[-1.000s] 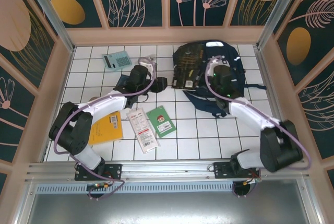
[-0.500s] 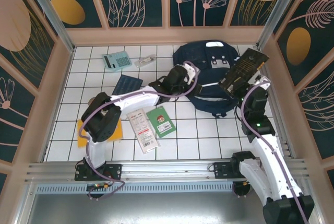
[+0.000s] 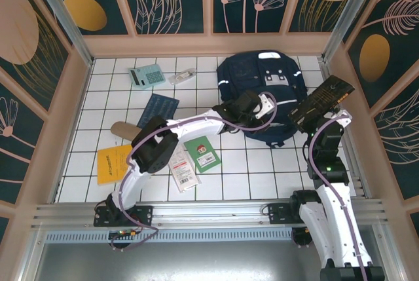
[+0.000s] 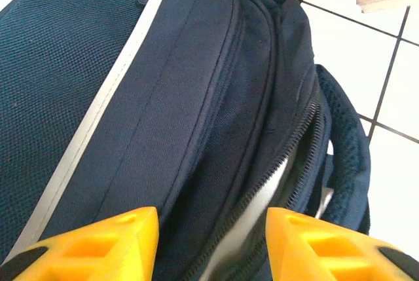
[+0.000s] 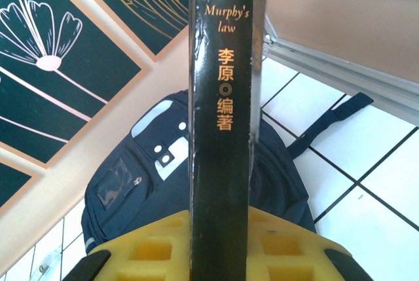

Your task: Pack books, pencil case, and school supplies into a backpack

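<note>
Here, the right gripper (image 5: 219, 236) is clamping its yellow fingers (image 5: 150, 248) tight on the spine of the black book with gold print (image 5: 222, 97). It is holding the book upright in the air, off the right side of the backpack (image 3: 258, 88).

The left gripper (image 4: 209, 228) is reaching over the backpack's near edge. Its jaws are standing apart astride the navy fabric, just beside the gaping zip (image 4: 288, 163) (whether they are pinching a fold, I cannot tell).

The backpack is lying at the far side of the white tiled table (image 3: 229, 163). To its left, the teal calculator (image 3: 146, 75) and the small clear packet (image 3: 182, 76) are sitting at the far edge. The dark blue book (image 3: 160, 106) and the tan pencil case (image 3: 124, 130) are lying nearer. Nearest are resting the orange-yellow book (image 3: 116, 162), the white-and-red pack (image 3: 180, 163) and the green book (image 3: 201, 152).
</note>
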Available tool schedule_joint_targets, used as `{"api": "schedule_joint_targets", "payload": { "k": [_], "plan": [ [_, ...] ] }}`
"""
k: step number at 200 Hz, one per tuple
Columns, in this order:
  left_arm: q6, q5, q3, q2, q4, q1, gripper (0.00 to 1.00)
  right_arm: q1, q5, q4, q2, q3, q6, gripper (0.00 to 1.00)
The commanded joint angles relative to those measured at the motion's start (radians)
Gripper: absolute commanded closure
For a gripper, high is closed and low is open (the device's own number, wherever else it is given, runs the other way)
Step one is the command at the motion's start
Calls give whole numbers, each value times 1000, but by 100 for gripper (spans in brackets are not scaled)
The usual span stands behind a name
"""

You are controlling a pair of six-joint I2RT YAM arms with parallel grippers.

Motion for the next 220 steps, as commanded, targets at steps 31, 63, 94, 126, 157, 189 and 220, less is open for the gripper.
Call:
{"api": "schedule_joint_targets", "payload": {
  "k": [31, 63, 94, 126, 157, 189, 220],
  "plan": [
    [94, 0, 131, 107, -96, -2, 49, -14, -17, 63, -13, -1, 12, 100],
    [135, -16, 209, 166, -151, -10, 49, -17, -17, 57, -15, -3, 12, 100],
    [141, -44, 236, 179, -176, -15, 93, -20, -16, 52, -20, -4, 15, 100],
    [105, -160, 155, 107, -101, -15, 100, -21, -14, 53, -25, -5, 15, 100],
    [53, -302, 52, 12, -6, -11, 100, -22, -22, 50, -26, -3, 15, 100],
    [1, -303, 2, -76, 50, 4, 100, -23, -24, 41, -34, 5, 16, 100],
    [-64, -400, 36, -106, 48, 24, 100, -23, -62, 39, -32, 5, 12, 100]
  ]
}}
